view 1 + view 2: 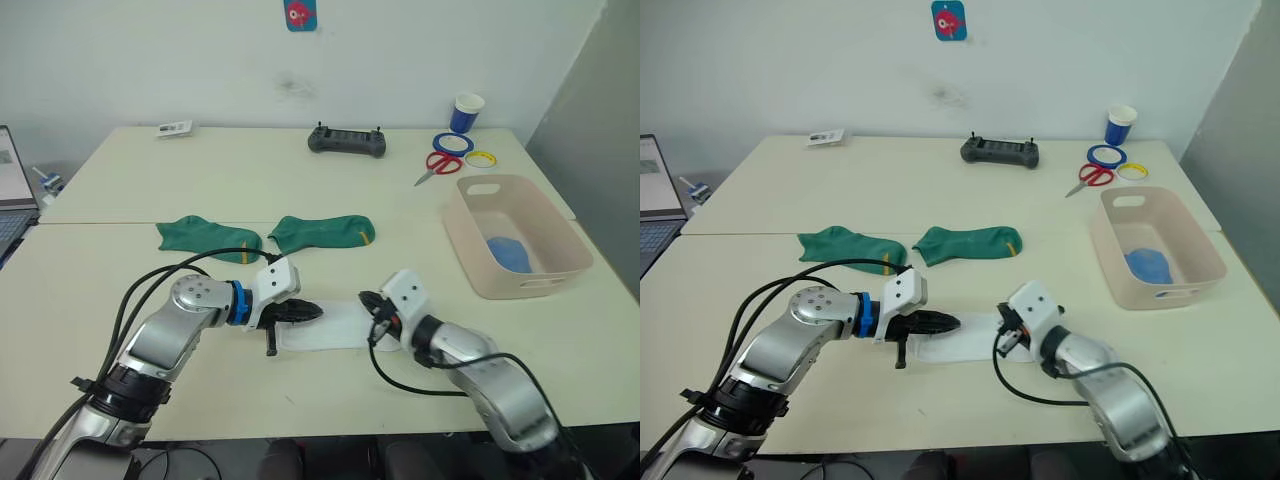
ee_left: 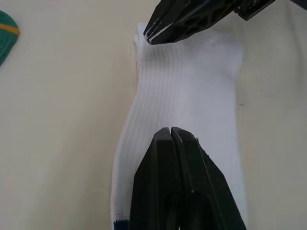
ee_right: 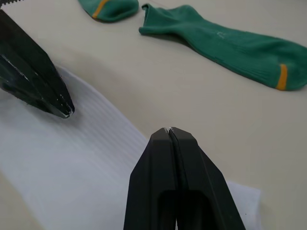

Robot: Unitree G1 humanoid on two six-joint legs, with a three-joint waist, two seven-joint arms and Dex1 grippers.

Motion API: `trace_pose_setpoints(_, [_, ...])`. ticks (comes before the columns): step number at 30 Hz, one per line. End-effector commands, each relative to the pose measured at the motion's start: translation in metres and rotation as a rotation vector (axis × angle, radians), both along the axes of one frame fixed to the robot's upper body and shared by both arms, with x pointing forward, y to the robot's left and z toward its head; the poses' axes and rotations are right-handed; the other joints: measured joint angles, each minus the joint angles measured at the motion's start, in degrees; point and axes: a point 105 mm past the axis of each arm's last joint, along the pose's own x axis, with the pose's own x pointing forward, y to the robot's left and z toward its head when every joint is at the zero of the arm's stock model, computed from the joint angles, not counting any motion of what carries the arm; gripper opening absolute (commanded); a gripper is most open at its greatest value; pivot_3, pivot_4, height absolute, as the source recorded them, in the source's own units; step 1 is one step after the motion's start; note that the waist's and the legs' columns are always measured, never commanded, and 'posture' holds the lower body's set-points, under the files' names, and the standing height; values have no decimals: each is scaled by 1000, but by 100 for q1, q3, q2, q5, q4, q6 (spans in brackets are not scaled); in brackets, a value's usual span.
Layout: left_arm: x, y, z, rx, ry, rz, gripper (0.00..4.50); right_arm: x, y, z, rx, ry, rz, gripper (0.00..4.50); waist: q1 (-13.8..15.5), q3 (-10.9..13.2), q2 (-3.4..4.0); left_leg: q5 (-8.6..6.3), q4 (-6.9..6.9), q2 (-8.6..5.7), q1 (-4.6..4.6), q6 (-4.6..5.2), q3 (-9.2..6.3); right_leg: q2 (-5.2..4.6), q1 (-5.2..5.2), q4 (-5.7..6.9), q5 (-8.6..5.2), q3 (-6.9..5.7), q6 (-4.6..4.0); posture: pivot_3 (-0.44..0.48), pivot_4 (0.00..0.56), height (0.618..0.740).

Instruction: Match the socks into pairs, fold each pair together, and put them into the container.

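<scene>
Head view: white sock (image 1: 325,327) flat on table (image 1: 200,180) between left gripper (image 1: 312,312) and right gripper (image 1: 368,302); green socks (image 1: 322,233) beyond, tub (image 1: 520,235) far right. Left wrist: fingers pressed together over sock. Right wrist: fingers closed too, on nothing.

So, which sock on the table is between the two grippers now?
The white sock, lying flat at the near edge. The two dark green socks lie farther back, side by side and untouched.
</scene>
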Motion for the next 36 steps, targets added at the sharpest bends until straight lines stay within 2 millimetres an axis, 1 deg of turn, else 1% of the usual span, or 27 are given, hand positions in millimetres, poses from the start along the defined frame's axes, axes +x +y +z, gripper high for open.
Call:
trace_pose_setpoints(1, [5, 7, -15, 49, -5, 32, 0, 6, 1, -5, -15, -12, -34, 57, 13, 0, 0, 0, 0, 0, -1, 0, -1, 1, -1, 0, 0, -1, -1, 0, 150, 740])
trace_pose_setpoints(3, [4, 11, -24, 68, 6, 47, 0, 6, -10, -14, -28, 16, -84, 57, 31, -1, 1, 0, 0, 2, -2, 1, -3, 0, 0, 0, 0, -2, -1, 0, 150, 740])
trace_pose_setpoints(5, [0, 13, -29, 70, 26, 55, 0, 7, -31, -20, -50, 28, -151, 57, 34, -6, 2, 0, 2, 2, -1, 0, -3, -1, 3, 0, 0, -2, -1, 0, 150, 740])
trace_pose_setpoints(9, [-5, 15, -36, 55, 68, 73, 0, 7, -64, -17, -73, 6, -231, 57, 35, -14, 0, 0, 4, 1, 13, 0, -1, -3, 20, 0, 1, -1, -2, 0, 150, 740])
trace_pose_setpoints(11, [-7, 16, -38, 60, 69, 68, 0, 4, -72, -16, -76, 3, -242, 57, 33, -17, 0, 0, 5, 1, 26, 0, -1, -3, 32, 0, 6, -2, -7, 0, 150, 740])
trace_pose_setpoints(13, [-5, 14, -33, 29, 58, 71, 0, -3, -78, -15, -73, -5, -246, 57, 32, -17, 0, -1, 3, 2, 54, 0, -1, -2, 59, 0, 5, -3, -10, 0, 150, 740])
trace_pose_setpoints(15, [-2, 5, -19, -51, 27, 57, 0, -8, -78, -6, -32, -47, -251, 57, 31, -15, 5, -1, -3, 2, 64, 0, -1, -2, 68, -2, 2, -3, -14, 0, 150, 740])
trace_pose_setpoints(17, [0, -4, 1, -116, -13, 23, 0, -12, -75, 7, 27, -88, -250, 57, 32, -12, 7, -1, -4, 4, 61, 0, -1, -1, 66, -3, 2, -3, -14, 0, 150, 740])
trace_pose_setpoints(20, [-2, -16, 22, -132, -67, -66, 0, -18, -75, 21, 90, -124, -270, 57, 33, -10, 7, 0, 4, 4, 27, 0, -2, 0, 36, -1, 5, -4, -9, 0, 150, 740])
trace_pose_setpoints(22, [-3, -22, 27, -118, -83, -107, 0, -22, -77, 27, 127, -134, -287, 57, 35, -10, 7, 0, 7, 3, 2, -1, -3, 0, 12, 1, 8, -4, -5, 0, 150, 740])
trace_pose_setpoints(27, [8, -23, 6, -48, -87, -99, 0, -25, -86, 30, 162, -122, -341, 57, 38, -10, 8, 0, 3, 2, 2, -1, 0, 0, 9, -4, 7, -1, -6, 0, 150, 740])
trace_pose_setpoints(31, [8, -16, -18, 21, -54, -107, 0, -28, -88, 32, 186, -104, -357, 57, 22, -10, 8, 0, 3, 3, 1, 0, 0, 4, 5, 0, 8, 0, -7, 0, 150, 740])
trace_pose_setpoints(33, [7, -12, -27, 47, -48, -110, 0, -30, -87, 27, 207, -62, -358, 435, 27, -12, 10, 0, 3, 4, 4, 0, -2, 5, 7, 0, 8, -2, -7, 0, 150, 740])
trace_pose_setpoints(35, [7, -11, -29, 39, -35, -107, 0, -35, -81, 17, 201, -4, -332, 943, 27, -13, 10, 0, 2, 5, 5, 0, -2, 5, 8, 0, 8, -2, -8, 0, 150, 740])
trace_pose_setpoints(36, [6, -12, -29, 36, -34, -110, 0, -37, -78, 13, 188, 16, -316, 1338, 26, -13, 10, 0, 2, 5, 6, 0, -2, 5, 9, 0, 8, -1, -8, 0, 150, 740])
